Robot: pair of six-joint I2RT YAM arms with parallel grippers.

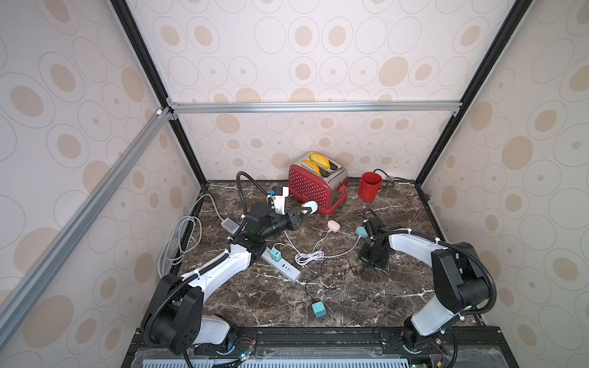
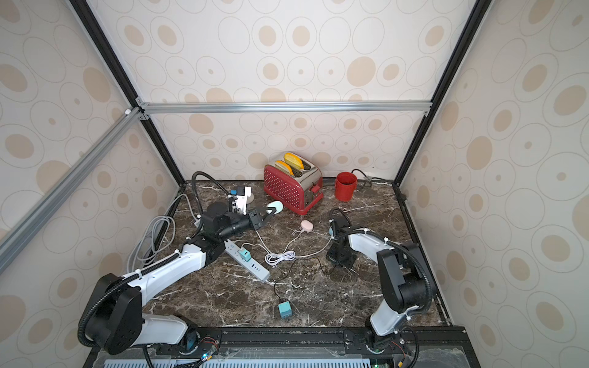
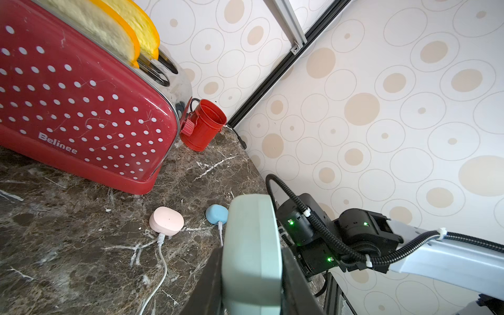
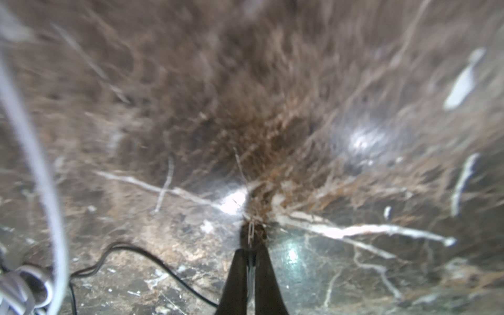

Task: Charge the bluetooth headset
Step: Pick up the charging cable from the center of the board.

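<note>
toaster holds two bread slices; left fingers grip mint case; right fingers pinched together.

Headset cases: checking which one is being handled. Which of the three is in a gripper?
The pale green case, held in the left gripper. The pink case and blue case lie on the counter, each with a white cable attached.

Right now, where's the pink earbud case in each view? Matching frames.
Top view: pink earbud case mid-scene, just in front of the red toaster.
Top view: same spot, toaster behind it.
Left wrist: near the toaster's end, beside the blue case, white cable plugged in.
Right wrist: not in it.
Shared landmark: the toaster, in all but the right wrist.
</note>
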